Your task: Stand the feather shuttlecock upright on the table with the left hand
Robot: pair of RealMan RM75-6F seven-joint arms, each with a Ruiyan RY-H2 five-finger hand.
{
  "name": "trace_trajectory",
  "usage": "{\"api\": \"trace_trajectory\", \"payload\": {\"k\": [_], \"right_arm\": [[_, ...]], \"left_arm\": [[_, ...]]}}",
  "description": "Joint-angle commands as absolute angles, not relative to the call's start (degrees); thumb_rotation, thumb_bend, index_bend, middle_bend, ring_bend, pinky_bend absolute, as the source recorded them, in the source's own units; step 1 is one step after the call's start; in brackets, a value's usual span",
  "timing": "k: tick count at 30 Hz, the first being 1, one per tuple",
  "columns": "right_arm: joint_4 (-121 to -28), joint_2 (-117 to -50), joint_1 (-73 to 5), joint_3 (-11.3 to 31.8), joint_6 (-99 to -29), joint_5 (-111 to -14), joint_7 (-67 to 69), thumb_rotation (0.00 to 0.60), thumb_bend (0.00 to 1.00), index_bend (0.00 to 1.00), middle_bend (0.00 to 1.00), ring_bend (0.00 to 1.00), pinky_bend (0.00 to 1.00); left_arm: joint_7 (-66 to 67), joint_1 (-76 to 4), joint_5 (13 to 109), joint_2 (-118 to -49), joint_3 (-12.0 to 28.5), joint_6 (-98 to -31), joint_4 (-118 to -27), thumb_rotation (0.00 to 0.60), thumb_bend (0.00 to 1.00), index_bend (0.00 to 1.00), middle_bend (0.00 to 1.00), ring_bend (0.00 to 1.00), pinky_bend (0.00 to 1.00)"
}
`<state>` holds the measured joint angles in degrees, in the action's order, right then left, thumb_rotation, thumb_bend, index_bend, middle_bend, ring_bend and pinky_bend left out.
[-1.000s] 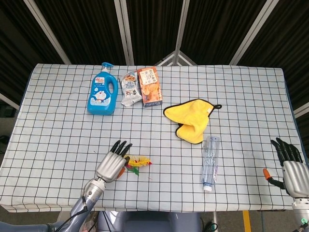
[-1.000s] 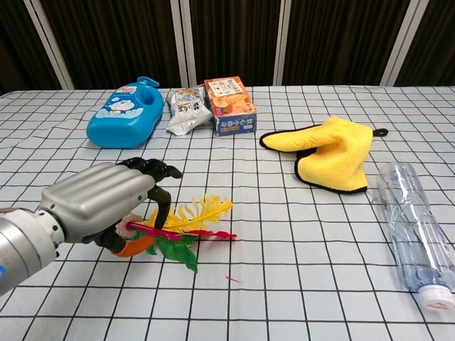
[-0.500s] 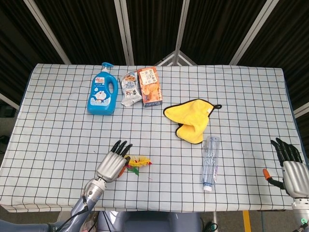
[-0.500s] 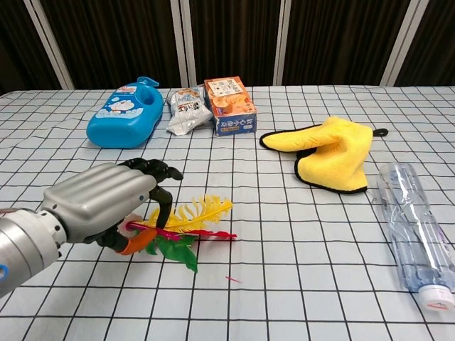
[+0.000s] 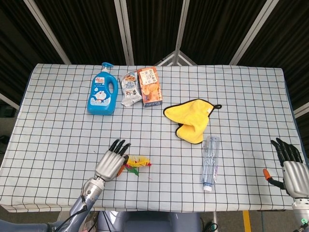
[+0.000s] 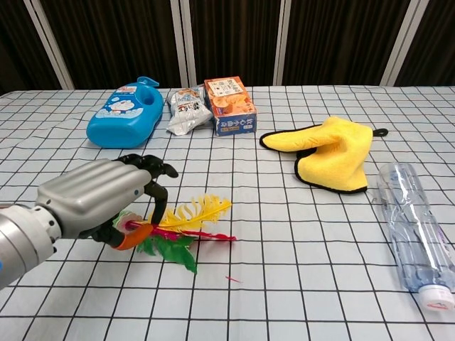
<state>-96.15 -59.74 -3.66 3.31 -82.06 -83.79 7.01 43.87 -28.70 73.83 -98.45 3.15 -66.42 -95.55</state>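
The table [image 5: 58,121], covered in a white cloth with a black grid, fills most of both views. At its far side a blue detergent bottle [image 5: 102,94] lies flat, pump end pointing away from the robot. Near the middle, a yellow cloth [image 5: 189,118] with a dark edge lies folded on itself. Just toward the robot from it, a clear plastic bottle [image 5: 210,162] lies on its side, its white cap toward the near edge.

The left hand [image 6: 99,202] is low over the near left part of the table, its silver back up and its dark fingers [image 6: 153,170] curled down over the base end of the feather shuttlecock [image 6: 181,227], gripping it with its orange-tipped thumb. The shuttlecock is not upright: it lies tilted close to the cloth, with its yellow, red and green feathers fanning out to the right of the hand.

The right hand [image 5: 292,169] shows only in the head view, at the near right edge of the table, fingers spread and holding nothing.

Beside the detergent bottle stands an orange snack box [image 5: 149,86], and between these 2 lies a crumpled silver snack packet [image 5: 130,89], touching the box. 1 small red feather scrap [image 6: 232,280] lies on the cloth near the shuttlecock.
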Motion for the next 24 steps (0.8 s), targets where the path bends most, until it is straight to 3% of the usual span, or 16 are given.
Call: {"api": "trace_trajectory", "payload": {"k": [1, 14, 24], "right_arm": [[-96.2, -59.7, -3.7, 3.3, -82.1, -83.8, 7.0, 0.600, 0.39, 0.00, 0.00, 0.00, 0.00], [-96.3, -59.8, -3.6, 3.3, -82.1, -83.8, 6.5, 0.600, 0.39, 0.00, 0.00, 0.00, 0.00], [-96.3, -59.9, -3.7, 3.3, -82.0, -83.7, 6.3, 0.600, 0.39, 0.00, 0.00, 0.00, 0.00]], "left_arm": [[42.7, -28.7, 74.5, -96.5, 3.9, -67.4, -97.6, 0.600, 0.62, 0.58, 0.09, 0.00, 0.00], [38.2, -28.4, 74.3, -91.6, 6.8, -70.0, -102.6, 0.600, 0.62, 0.58, 0.10, 0.00, 0.00], [32.3, -26.6, 74.2, -88.5, 6.2, -71.2, -102.7, 0.600, 0.62, 0.58, 0.10, 0.00, 0.00]]}}
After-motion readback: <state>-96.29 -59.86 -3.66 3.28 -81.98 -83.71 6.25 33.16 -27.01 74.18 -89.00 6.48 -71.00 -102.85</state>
